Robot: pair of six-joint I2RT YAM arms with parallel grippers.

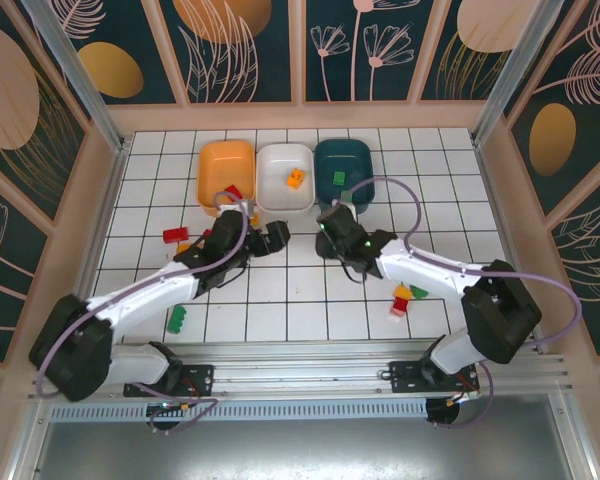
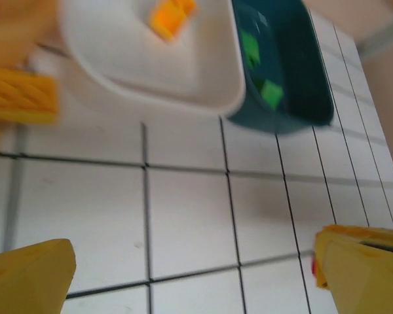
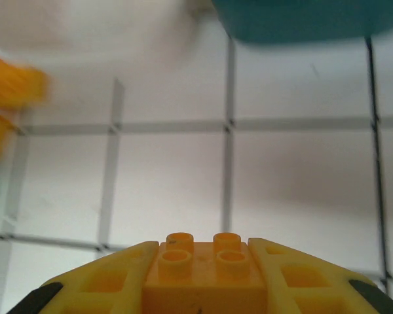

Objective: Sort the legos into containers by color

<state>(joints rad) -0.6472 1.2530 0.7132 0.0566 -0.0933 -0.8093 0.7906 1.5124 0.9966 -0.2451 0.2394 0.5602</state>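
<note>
The teal tray (image 3: 301,16) is blurred — cut off at top.

No text, label, brand, number or sign can be read in any view. The stud tops of the yellow-orange lego brick (image 3: 203,265) are too blurred to show any lettering.

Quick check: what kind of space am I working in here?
Probably a staged robot test cell, not a home: a white gridded tabletop, patterned wall panels between aluminium posts, and the left arm and right arm bolted to a rail.
</note>
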